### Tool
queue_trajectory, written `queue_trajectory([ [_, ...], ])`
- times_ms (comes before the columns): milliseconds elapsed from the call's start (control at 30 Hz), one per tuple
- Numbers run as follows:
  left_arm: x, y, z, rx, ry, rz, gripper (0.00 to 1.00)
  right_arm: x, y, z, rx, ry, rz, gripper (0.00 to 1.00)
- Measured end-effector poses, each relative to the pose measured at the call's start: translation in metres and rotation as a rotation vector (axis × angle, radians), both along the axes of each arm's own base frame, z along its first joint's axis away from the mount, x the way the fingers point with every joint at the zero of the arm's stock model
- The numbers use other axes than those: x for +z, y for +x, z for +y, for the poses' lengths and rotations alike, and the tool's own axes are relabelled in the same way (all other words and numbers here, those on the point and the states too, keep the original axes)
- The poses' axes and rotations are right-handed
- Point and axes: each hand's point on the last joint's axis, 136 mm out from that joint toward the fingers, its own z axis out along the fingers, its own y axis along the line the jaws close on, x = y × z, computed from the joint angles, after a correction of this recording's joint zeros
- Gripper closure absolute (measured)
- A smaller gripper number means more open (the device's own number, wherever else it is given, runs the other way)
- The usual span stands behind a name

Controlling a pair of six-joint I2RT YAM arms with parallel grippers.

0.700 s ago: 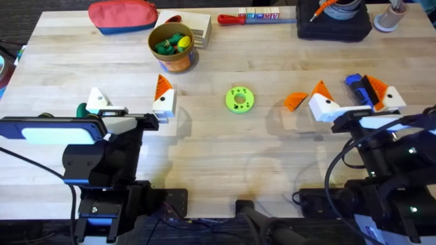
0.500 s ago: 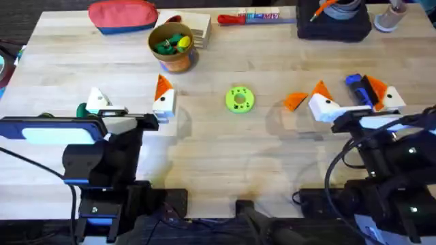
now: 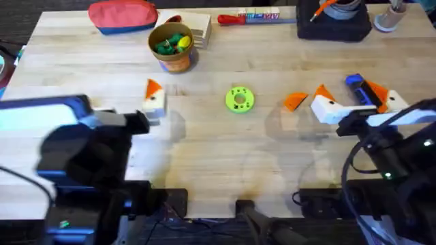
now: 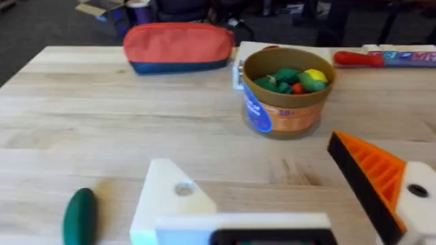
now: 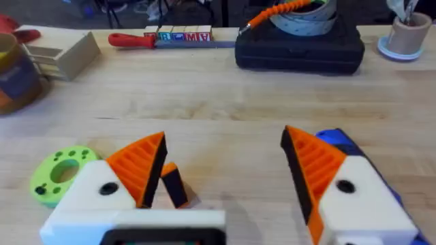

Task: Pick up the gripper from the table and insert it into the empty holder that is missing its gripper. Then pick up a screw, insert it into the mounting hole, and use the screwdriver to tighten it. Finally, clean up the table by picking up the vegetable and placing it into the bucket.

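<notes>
Table (image 3: 204,143): light wood, across most of the overhead frame.
Left gripper (image 4: 255,170): at left of centre in the overhead frame, fingers wide apart, holding nothing.
Right gripper (image 3: 351,102): at right of centre, above the table, also spread wide and holding nothing.
Bucket (image 3: 172,46): upright at upper left of centre, with small toy pieces inside.
Screwdriver (image 3: 354,83): blue, at right, partly hidden behind the right gripper.
Holder (image 4: 170,197): plain white wedge with a round hole, sitting as one finger of the left gripper.
Orange gripper fin (image 3: 295,101): flat on the table, right of centre, just beside the right gripper.
Vegetable (image 4: 80,216): dark green, lying on the wood near the holder, not touching it.
</notes>
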Motion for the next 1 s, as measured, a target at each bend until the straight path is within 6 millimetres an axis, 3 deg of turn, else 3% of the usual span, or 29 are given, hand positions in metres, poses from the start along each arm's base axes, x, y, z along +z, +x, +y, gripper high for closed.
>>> queue_trajectory([
  [133,0.043,-0.005,0.025,0.154,-0.006,0.049,0.015,0.029,-0.001,0.001,0.008,-0.014,0.034,0.01],
  [267,0.055,0.007,0.044,0.27,0.007,0.184,0.016,0.047,0.004,0.001,0.02,-0.044,0.13,0.01],
  [400,0.038,0.027,0.07,0.384,0.002,0.354,0.015,0.055,0.02,0.001,0.029,-0.063,0.223,0.01],
  [500,0.02,0.031,0.096,0.467,-0.033,0.461,0.015,0.061,0.034,0.001,0.032,-0.068,0.259,0.01],
  [533,0.003,0.025,0.123,0.546,-0.099,0.519,0.015,0.065,0.044,0.001,0.033,-0.069,0.281,0.01],
  [600,-0.007,0.018,0.14,0.597,-0.138,0.55,0.015,0.064,0.047,0.001,0.036,-0.076,0.292,0.01],
  [800,-0.029,-0.003,0.163,0.687,-0.207,0.63,0.008,0.058,0.049,0.001,0.058,-0.129,0.311,0.01],
  [833,-0.03,-0.004,0.164,0.692,-0.214,0.635,0.045,0.058,0.049,0.001,0.064,-0.143,0.311,0.01],
  [1000,-0.039,-0.011,0.153,0.632,-0.181,0.721,0.835,0.06,0.05,0.001,0.089,-0.21,0.297,0.01],
])
